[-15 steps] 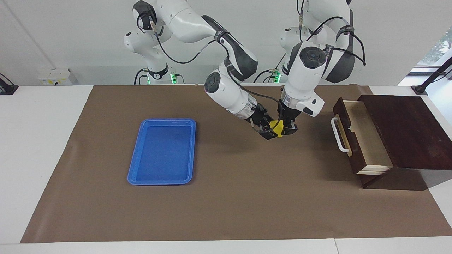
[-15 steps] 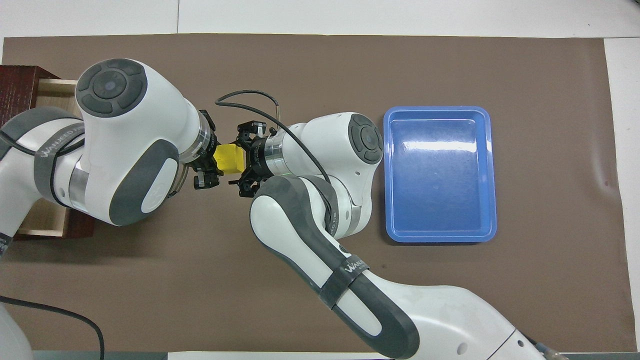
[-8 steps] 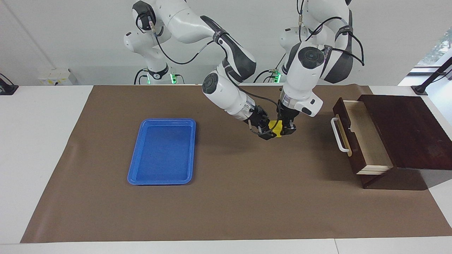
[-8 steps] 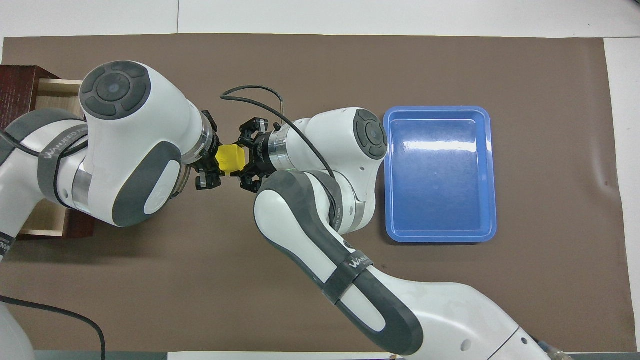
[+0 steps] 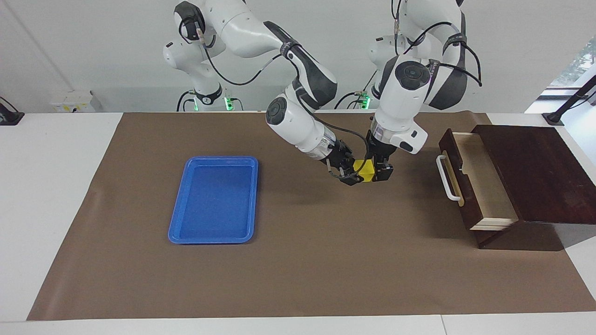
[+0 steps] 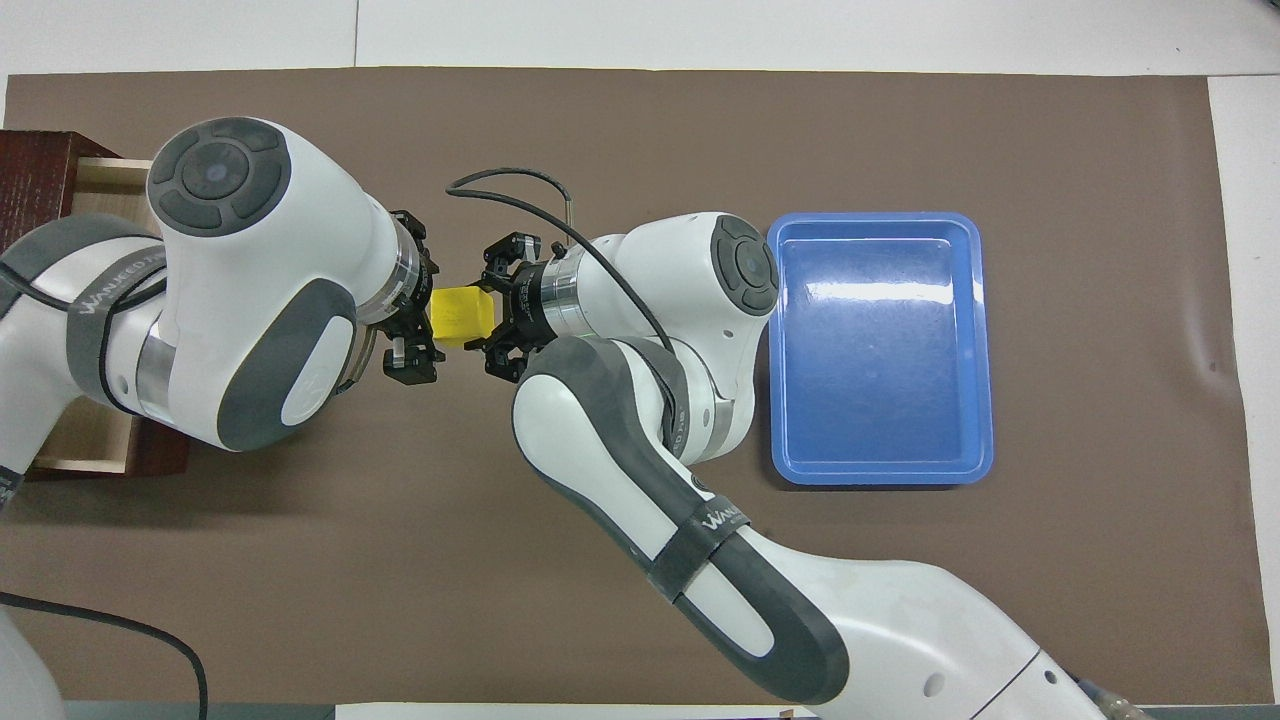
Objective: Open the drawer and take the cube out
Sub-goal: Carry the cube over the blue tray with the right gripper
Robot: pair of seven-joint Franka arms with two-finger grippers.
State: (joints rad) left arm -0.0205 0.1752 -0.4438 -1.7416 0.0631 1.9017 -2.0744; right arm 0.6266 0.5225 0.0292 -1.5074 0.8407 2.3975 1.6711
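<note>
The yellow cube (image 5: 364, 170) hangs in the air over the brown mat, between the blue tray and the drawer; it also shows in the overhead view (image 6: 462, 314). My right gripper (image 5: 350, 175) reaches in from the tray's side and is shut on the cube. My left gripper (image 5: 381, 173) points down right beside the cube on the drawer's side, its fingers spread wider than the cube. The drawer (image 5: 484, 186) of the dark brown box stands pulled out, its pale wood inside bare, its white bar handle (image 5: 447, 179) facing the grippers. In the overhead view the left arm hides most of the drawer (image 6: 100, 175).
The blue tray (image 5: 178, 218) lies flat on the mat toward the right arm's end of the table, also in the overhead view (image 6: 880, 475). The dark brown box (image 5: 535, 172) stands at the left arm's end. The brown mat (image 5: 302, 260) covers most of the table.
The left gripper's fingers have spread a little around the cube. Both grippers and the cube have stayed nearly in place, rising slightly and dropping back.
</note>
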